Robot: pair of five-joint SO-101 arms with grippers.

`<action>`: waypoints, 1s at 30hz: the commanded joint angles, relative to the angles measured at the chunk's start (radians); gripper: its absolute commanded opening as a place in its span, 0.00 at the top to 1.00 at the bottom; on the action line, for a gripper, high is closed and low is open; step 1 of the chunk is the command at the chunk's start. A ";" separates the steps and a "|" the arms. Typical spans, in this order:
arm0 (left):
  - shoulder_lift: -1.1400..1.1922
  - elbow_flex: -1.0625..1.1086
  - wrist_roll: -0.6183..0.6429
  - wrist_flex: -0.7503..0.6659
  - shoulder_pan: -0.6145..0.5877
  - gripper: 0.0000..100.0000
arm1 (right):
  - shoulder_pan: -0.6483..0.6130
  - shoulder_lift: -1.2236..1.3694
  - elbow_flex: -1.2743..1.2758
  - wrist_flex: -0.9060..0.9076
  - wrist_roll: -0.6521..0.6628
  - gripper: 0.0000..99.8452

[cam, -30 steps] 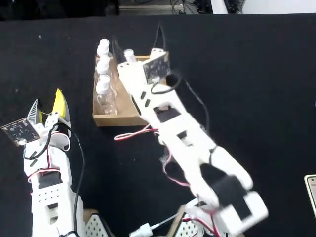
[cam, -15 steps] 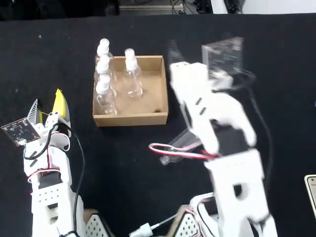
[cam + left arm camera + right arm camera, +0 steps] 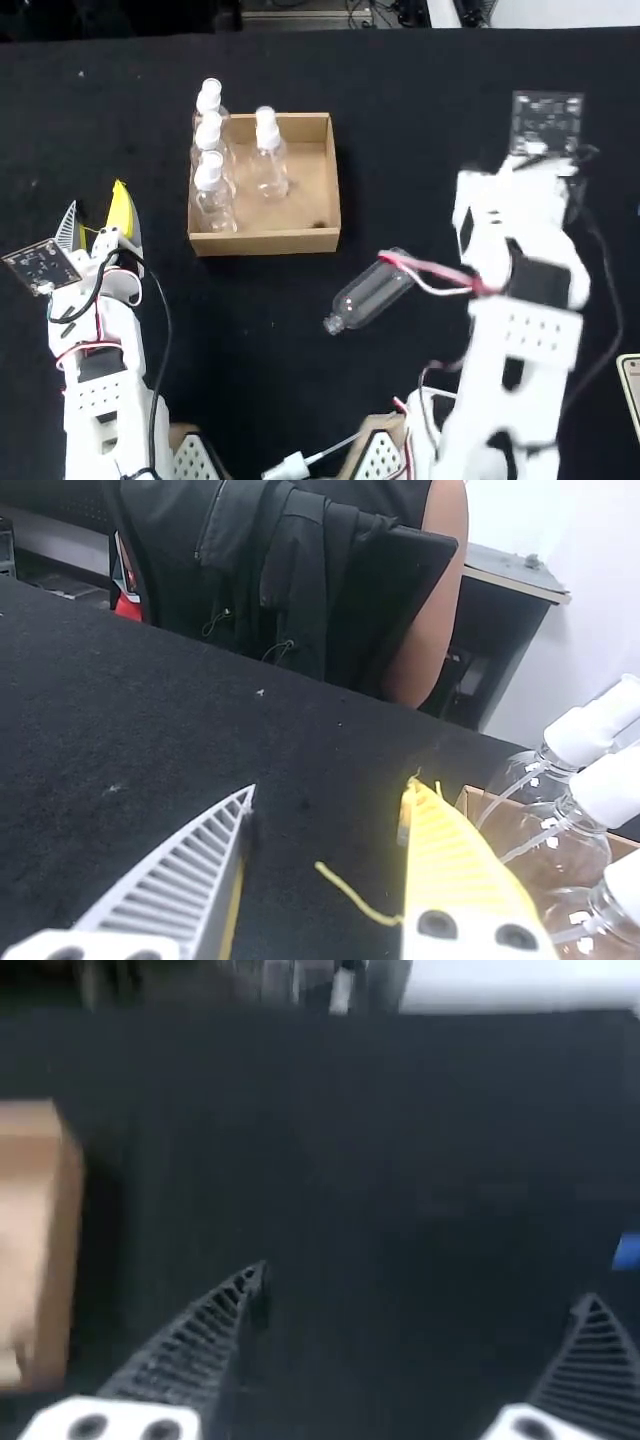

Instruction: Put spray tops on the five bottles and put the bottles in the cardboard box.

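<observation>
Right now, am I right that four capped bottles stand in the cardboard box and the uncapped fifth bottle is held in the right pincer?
Not quite: the uncapped fifth bottle lies on its side on the table outside the cardboard box, as the high view shows; the right pincer is open and empty. Four capped bottles do stand in the box.

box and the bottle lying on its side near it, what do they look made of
The box looks like brown cardboard: matte tan walls with plain cut edges. The bottle is probably clear plastic with a glossy finish; the black table shows through it and it catches bright highlights, though glass cannot be ruled out by look alone.
</observation>
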 commanded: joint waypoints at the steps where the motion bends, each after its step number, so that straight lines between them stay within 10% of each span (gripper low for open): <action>1: -0.003 0.022 -0.005 -0.023 0.015 0.79 | 0.006 0.077 -0.021 0.074 0.152 0.60; 12: -0.003 0.021 -0.005 -0.023 0.015 0.79 | -0.210 0.094 -0.027 0.453 0.672 0.61; 17: -0.003 0.021 -0.005 -0.023 0.015 0.79 | -0.262 0.094 -0.028 0.503 0.720 0.77; 30: -0.003 0.021 -0.005 -0.023 0.010 0.79 | -0.281 0.185 -0.021 0.629 1.335 0.60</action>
